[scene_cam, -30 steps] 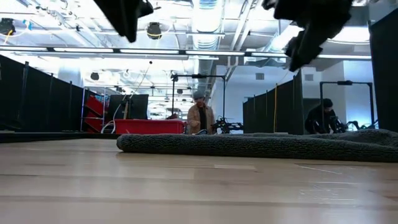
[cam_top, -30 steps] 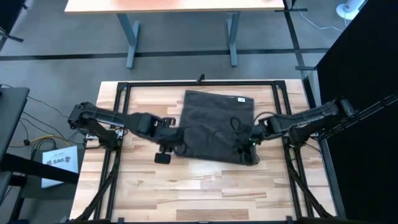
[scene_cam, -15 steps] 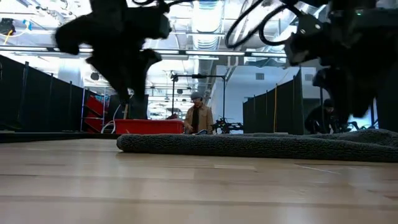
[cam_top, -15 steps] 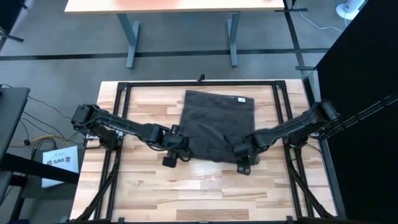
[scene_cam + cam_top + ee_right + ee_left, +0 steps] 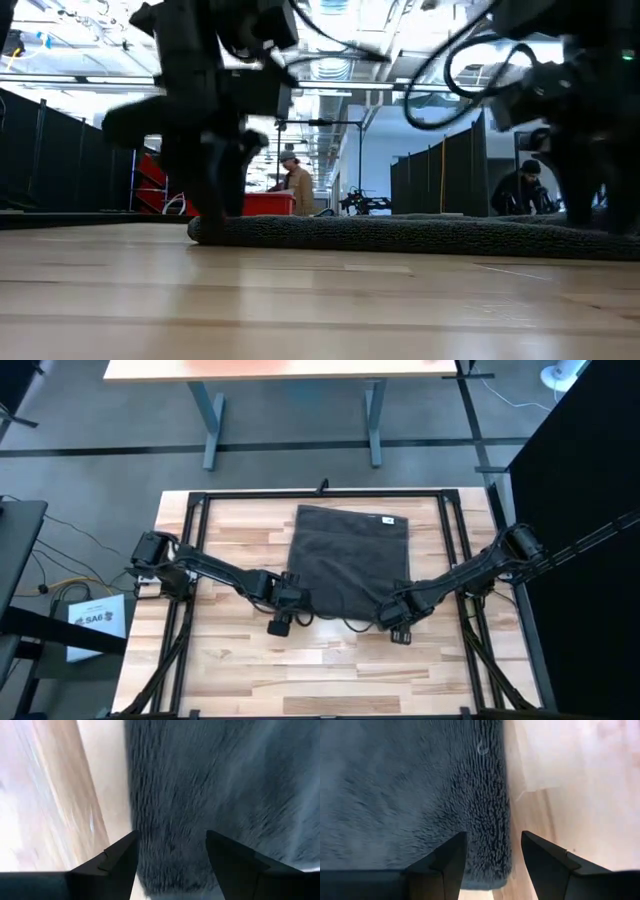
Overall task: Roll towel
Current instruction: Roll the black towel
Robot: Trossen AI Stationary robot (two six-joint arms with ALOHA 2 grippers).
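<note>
Now you have the towel (image 5: 347,565) lying flat mid-table (image 5: 225,660), near edge running left to right. Your left gripper (image 5: 492,865) and right gripper (image 5: 170,862) straddle its two near corners, jaws spread, gripping nothing, equally close.

The towel (image 5: 347,565) is thick looped terry cloth, fuzzy and totally matt, with a little smooth white tag (image 5: 389,520) near its far edge. Under it the table (image 5: 230,660) is pale wood planks with a light satin sheen, grain showing. Around the towel runs a black metal frame (image 5: 196,530), matt. The left gripper (image 5: 490,865) and right gripper (image 5: 172,865) have dark matt fingers, plastic-looking, smooth and slightly dull.
</note>
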